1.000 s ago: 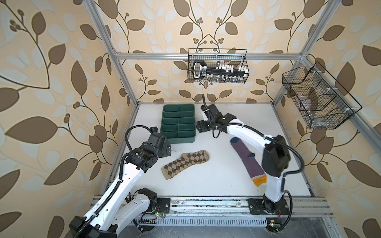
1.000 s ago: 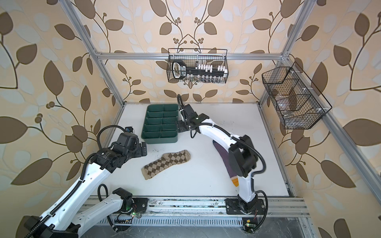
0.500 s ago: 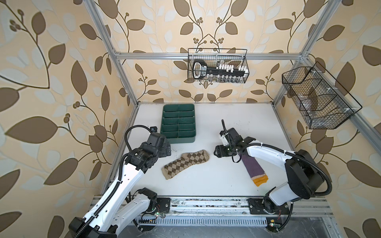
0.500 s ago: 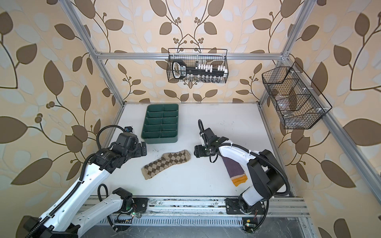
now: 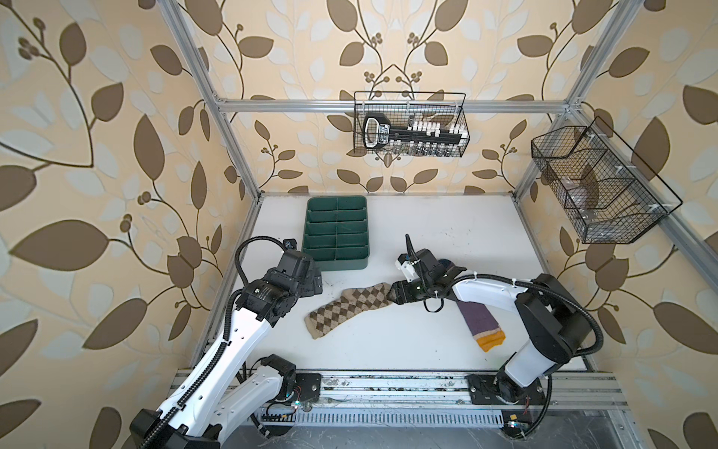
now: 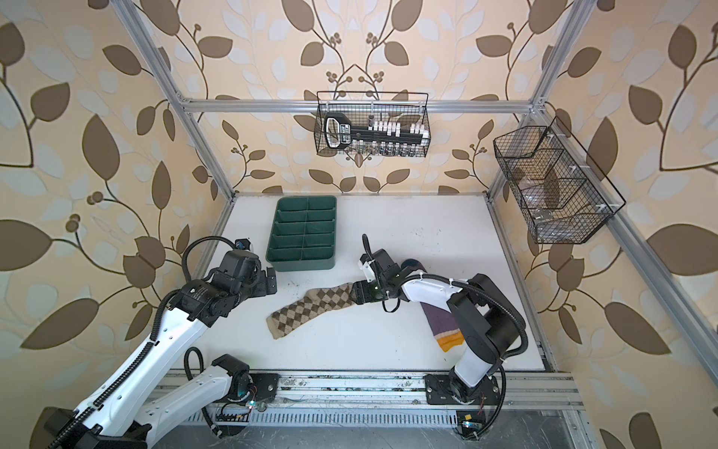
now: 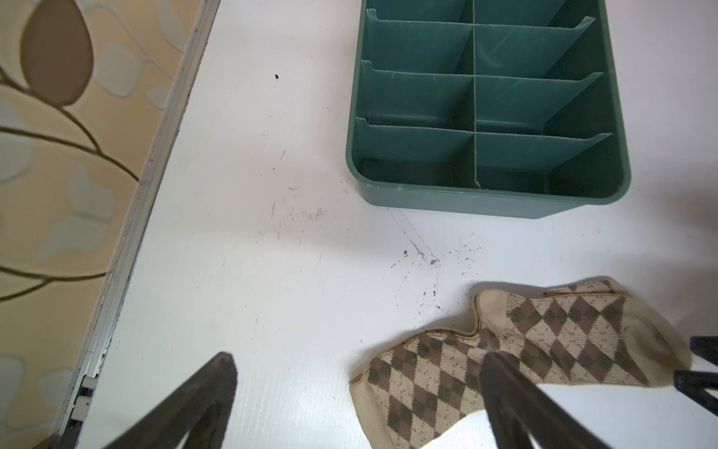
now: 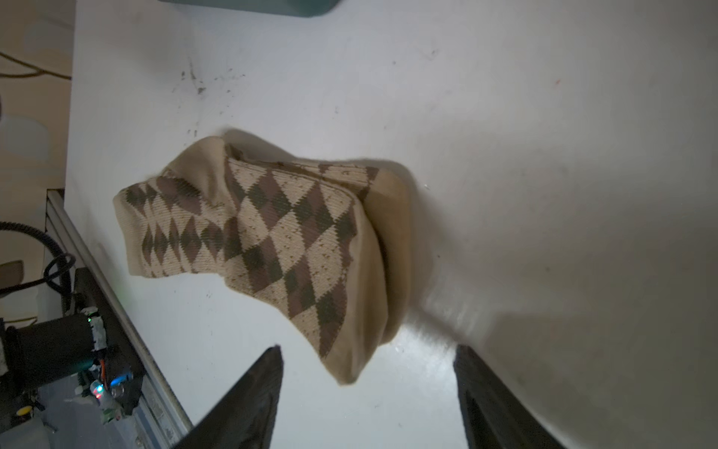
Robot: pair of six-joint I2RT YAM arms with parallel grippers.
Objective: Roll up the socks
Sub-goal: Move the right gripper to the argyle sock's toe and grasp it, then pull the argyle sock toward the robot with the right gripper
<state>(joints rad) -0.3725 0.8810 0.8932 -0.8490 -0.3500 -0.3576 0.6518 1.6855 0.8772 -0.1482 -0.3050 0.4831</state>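
Left tool [image 7: 357, 357] is seen wide open, unloaded, green tray [image 7: 466, 202] ahead; right tool [image 8: 367, 350] is spread, unclamped, around argyle sock [image 8: 272, 233] toe.

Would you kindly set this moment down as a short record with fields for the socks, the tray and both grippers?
argyle sock: flat on the table, unrolled
purple sock: flat, unrolled, partly under the right arm
green tray: behind the argyle sock, apart from it
left gripper: open, empty, near the argyle sock
right gripper: open, jaws either side of the argyle sock's toe, not closed on it
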